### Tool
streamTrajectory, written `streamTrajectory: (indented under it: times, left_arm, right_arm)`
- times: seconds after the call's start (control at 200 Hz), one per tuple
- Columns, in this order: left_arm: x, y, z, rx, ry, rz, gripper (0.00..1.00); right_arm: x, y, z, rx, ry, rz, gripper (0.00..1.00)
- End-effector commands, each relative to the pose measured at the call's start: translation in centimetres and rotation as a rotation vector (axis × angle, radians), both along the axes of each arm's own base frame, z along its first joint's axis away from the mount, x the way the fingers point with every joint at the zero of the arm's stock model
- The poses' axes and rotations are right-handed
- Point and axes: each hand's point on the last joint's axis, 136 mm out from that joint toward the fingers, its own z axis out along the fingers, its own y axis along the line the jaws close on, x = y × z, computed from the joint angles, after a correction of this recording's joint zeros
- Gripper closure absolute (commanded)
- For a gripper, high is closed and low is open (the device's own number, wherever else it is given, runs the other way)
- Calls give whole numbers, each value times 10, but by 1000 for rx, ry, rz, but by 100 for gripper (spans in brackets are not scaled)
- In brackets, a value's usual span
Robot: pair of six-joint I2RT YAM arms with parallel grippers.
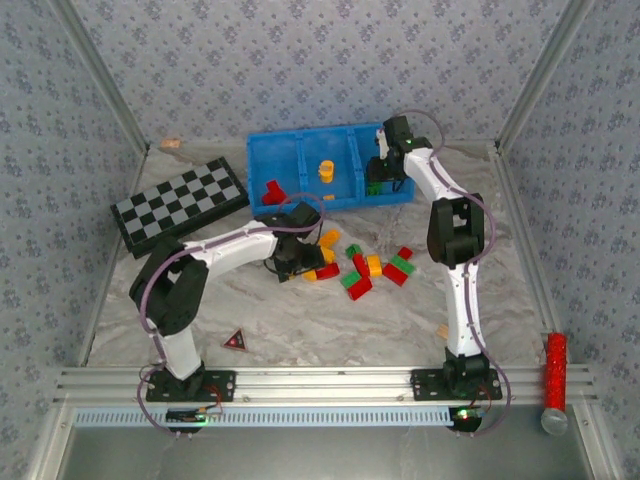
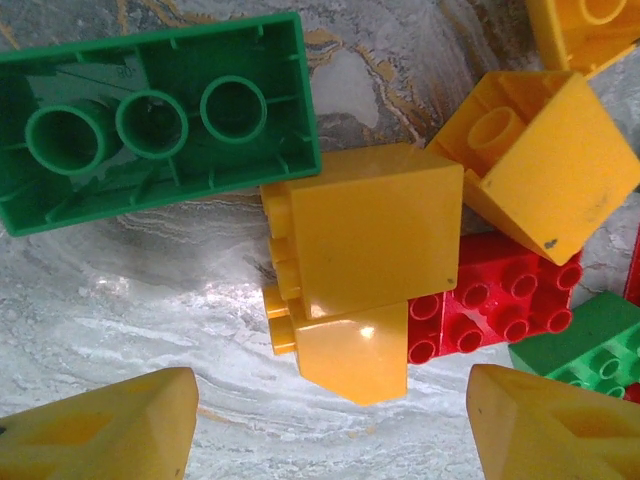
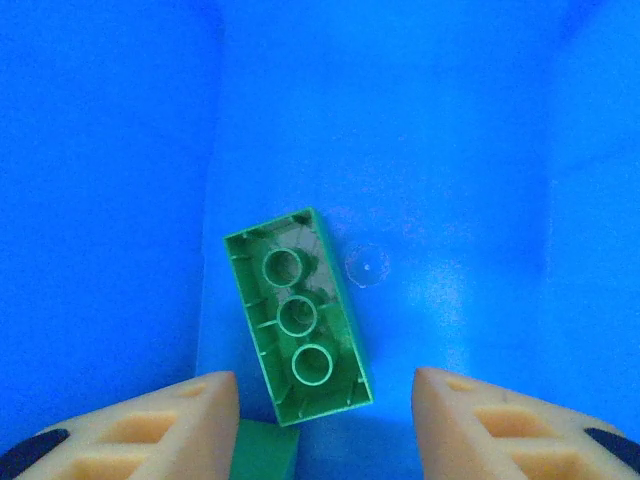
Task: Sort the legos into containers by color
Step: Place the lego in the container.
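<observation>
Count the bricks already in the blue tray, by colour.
red brick: 1
yellow bricks: 2
green bricks: 2, the second partly cut off at the frame's bottom edge
Total in the blue tray: 5

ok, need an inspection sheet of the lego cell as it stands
Surface: grey marbled tabletop, no spills seen.
Job's things: bright blue three-compartment plastic tray at the far side; red brick in its left compartment, two yellow-orange pieces in the middle, green studded brick underside up in the right; a loose pile of red, green and yellow bricks mid-table.
Clutter: black-and-white checkered board far left, small dark red triangle, red cylinder by the near right rail.
End effectors: left end effector open above a yellow brick; right end effector open over the green studded brick.
Cables: purple cables along both arms, no snag seen.
Surroundings: blue floral-patterned walls.
</observation>
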Motion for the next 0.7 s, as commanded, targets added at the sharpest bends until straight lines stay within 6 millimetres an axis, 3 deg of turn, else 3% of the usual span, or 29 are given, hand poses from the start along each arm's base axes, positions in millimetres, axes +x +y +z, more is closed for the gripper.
streamTrajectory:
  times: [0.0,0.41,0.695]
  left_arm:
    - [-2,-7,0,-13,21,0,28]
    - [-1,-5,-14,4,50,27,34]
    - [-4,7,-19,26,72,56,49]
  right_arm:
    - [1,-3,13,1,-19,1,48]
    - [-9,-5,24,5,-28,-2,46]
    - [-18,-6,23,11,-23,-5,46]
